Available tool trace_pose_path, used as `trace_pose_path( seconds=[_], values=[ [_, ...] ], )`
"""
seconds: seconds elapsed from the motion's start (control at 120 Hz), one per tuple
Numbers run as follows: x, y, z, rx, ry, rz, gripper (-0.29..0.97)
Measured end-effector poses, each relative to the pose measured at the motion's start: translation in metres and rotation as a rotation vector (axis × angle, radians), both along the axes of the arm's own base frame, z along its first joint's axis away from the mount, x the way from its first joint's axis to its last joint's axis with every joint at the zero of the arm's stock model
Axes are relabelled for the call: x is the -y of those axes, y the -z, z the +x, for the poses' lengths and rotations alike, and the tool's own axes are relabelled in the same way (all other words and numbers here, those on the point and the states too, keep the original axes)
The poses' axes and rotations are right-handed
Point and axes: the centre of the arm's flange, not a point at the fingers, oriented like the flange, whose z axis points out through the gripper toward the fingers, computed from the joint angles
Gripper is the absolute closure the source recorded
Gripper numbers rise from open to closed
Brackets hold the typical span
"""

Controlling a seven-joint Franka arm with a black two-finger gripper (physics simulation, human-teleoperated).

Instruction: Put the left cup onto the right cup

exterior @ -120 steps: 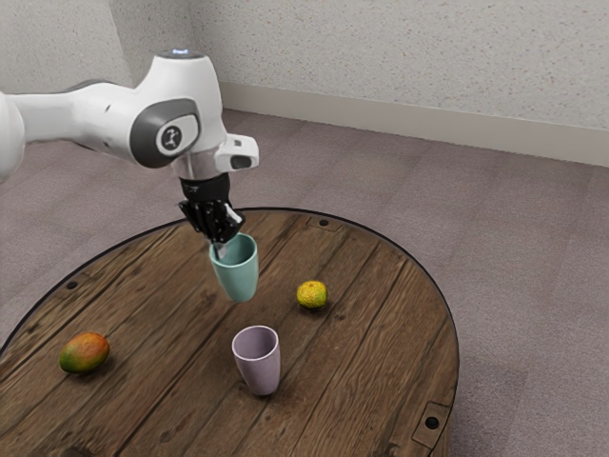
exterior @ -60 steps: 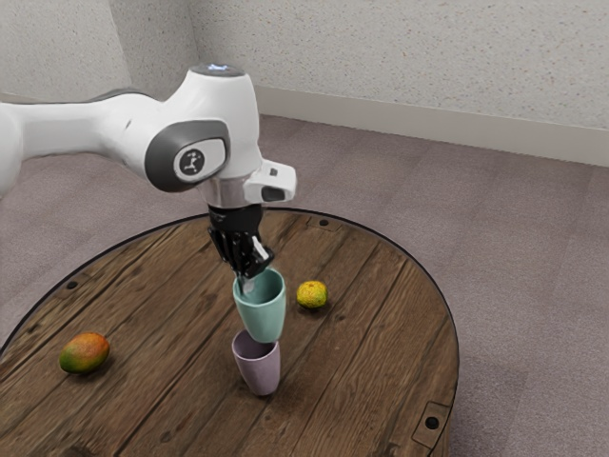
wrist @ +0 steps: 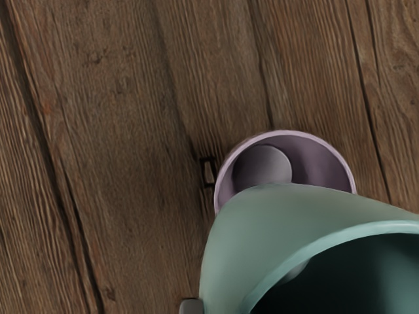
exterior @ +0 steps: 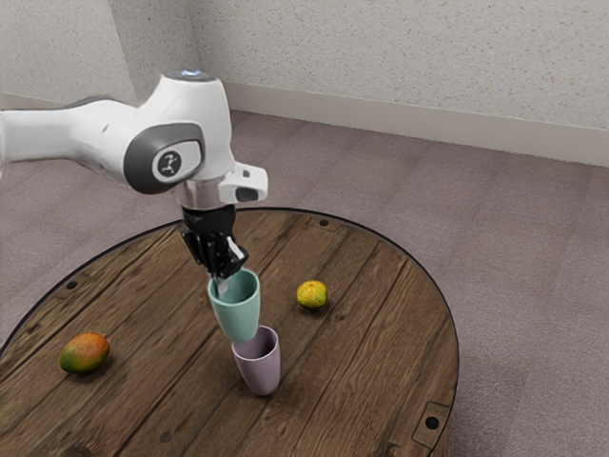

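Note:
My black gripper (exterior: pixel 223 277) is shut on the rim of a teal cup (exterior: pixel 236 306), which hangs tilted above the round wooden table (exterior: pixel 124 286). A lilac cup (exterior: pixel 258 361) stands upright on the table, just below the teal cup and slightly toward the exterior view's right. The teal cup's base overlaps the lilac rim at its far-left edge. In the wrist view the teal cup (wrist: pixel 288 229) sits large under my hand and covers part of the lilac cup's (wrist: pixel 314 163) open mouth.
A yellow-green fruit (exterior: pixel 311 294) lies on the table to the right of the cups. A red-green mango (exterior: pixel 84 352) rests near the table's left edge. The table rim (exterior: pixel 447 324) curves close on the right.
The teal cup travelled from above the table's middle to over the lilac cup. Since half a second ago my hand has shifted back toward the exterior view's left, carrying the cup.

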Motion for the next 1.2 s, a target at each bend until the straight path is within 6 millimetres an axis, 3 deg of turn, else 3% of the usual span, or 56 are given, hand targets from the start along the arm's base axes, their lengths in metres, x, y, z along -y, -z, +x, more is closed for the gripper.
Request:
trace_pose_path(
  seconds=[0.4, 0.608, 0.792, 0.95, 1.125, 1.2],
  values=[
    [0.013, 0.040, 0.012, -0.045, 0.012, -0.010, 0.78],
    [0.018, 0.047, 0.014, -0.041, 0.018, -0.021, 0.35],
    [0.020, 0.037, 0.013, -0.016, 0.023, -0.026, 0.16],
    [0.017, 0.003, 0.012, 0.041, 0.022, -0.034, 0.09],
    [-0.002, -0.073, 0.037, 0.110, -0.022, -0.058, 0.05],
    [-0.017, -0.118, 0.045, 0.142, -0.050, -0.070, 0.04]
  ],
)
